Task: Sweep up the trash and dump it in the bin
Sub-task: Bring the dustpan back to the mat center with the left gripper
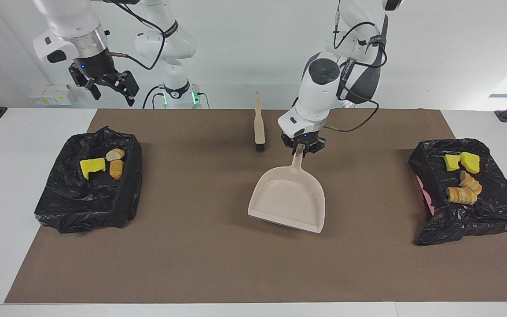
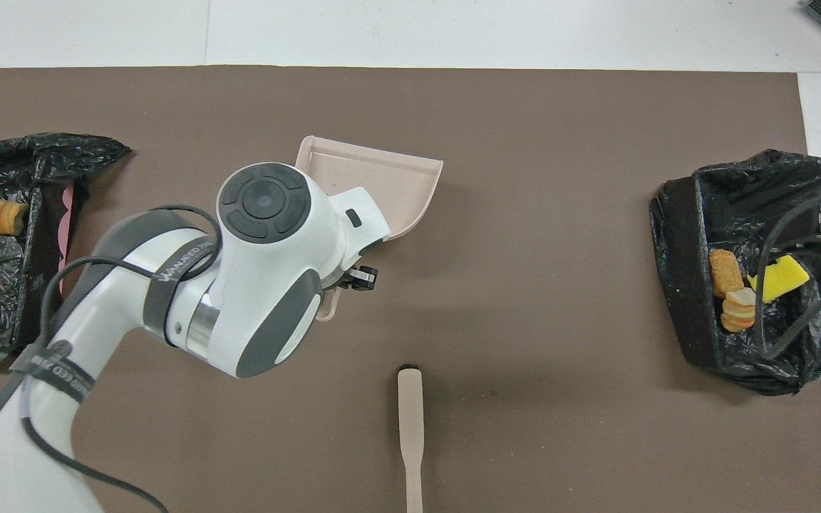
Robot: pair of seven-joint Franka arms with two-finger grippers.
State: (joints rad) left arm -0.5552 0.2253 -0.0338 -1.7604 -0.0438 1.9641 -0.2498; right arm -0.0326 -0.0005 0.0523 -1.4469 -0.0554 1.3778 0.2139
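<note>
we see the left gripper [image 1: 300,149] pinching the dustpan [image 1: 288,203] by its handle, pan low over the mat's middle beside the brush [image 1: 259,125]. the right gripper [image 1: 109,88] waits, fingers spread, above the bin [image 1: 90,200] at its end. the trash [image 1: 461,178] lies in both lined bins.

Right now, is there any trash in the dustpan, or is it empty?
Empty. The dustpan, held by its handle in the left gripper, shows only its bare beige inside. The trash lies in the black-lined bins.
</note>
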